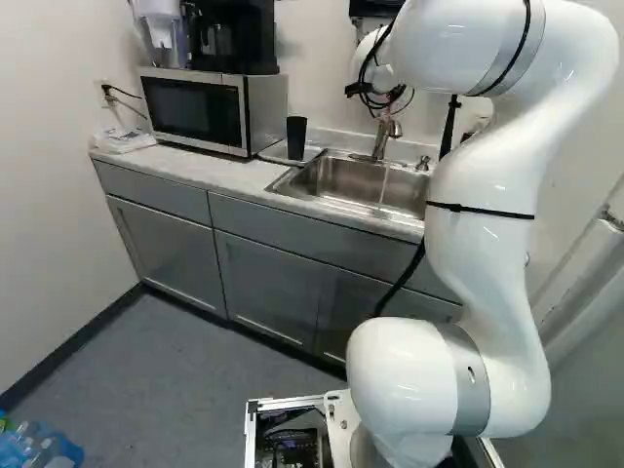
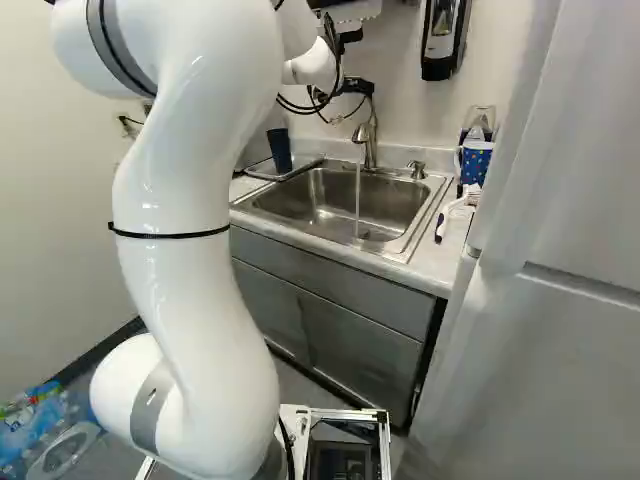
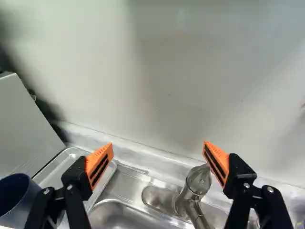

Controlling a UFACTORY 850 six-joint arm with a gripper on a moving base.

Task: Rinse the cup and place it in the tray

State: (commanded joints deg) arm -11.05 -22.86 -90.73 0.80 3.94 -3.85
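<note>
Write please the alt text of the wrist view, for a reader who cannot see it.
An open black two-finger gripper with orange pads near a steel sink and its metal faucet; beside one finger, a tapered dark blue cup in a shallow rectangular metal tray.

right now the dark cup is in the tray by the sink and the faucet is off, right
The faucet is on: the right base view shows water running from it into the sink. The dark cup is indeed in the tray.

Glossy white arm (image 2: 210, 300), grey joint bands (image 1: 470, 380), black straps (image 1: 483, 209), looping black cables (image 1: 365, 68), orange pads (image 3: 101, 162), silver screws (image 3: 270, 189)
</note>
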